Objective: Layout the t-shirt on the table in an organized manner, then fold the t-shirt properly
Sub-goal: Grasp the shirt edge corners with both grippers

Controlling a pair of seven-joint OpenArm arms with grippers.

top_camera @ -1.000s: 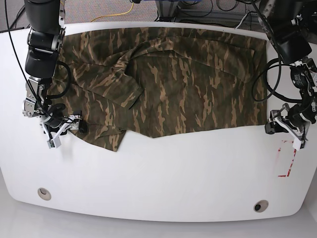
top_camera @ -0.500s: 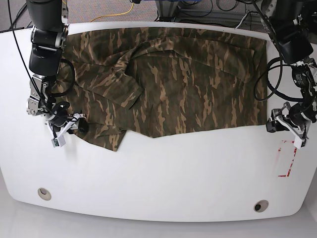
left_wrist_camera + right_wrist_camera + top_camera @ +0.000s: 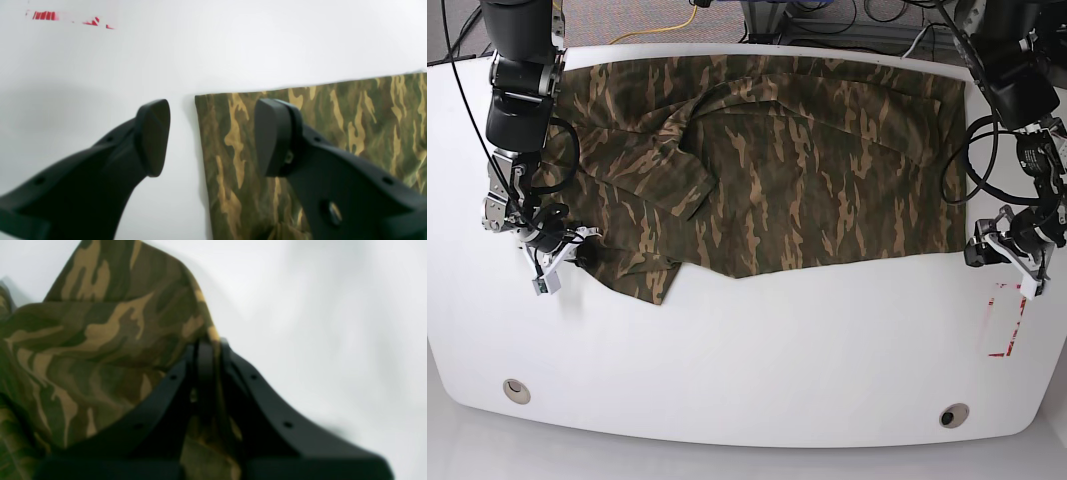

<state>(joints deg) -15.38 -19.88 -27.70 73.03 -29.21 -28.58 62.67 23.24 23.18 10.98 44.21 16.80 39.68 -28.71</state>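
The t-shirt (image 3: 767,170) lies spread across the far half of the table (image 3: 747,360), rumpled toward my right side. My right gripper (image 3: 208,350) is clamped on a fold of its edge, which seems raised a little off the surface, though that view is blurred. My left gripper (image 3: 213,136) stands apart, straddling the shirt's near corner, near the red mark (image 3: 1005,320).

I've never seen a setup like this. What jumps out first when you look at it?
A big camouflage t-shirt sprawls rumpled across the far half of a glossy white table. On the base view's left, the right gripper is pinched shut on the shirt's edge, while at the opposite corner the left gripper stands open astride the cloth's edge.
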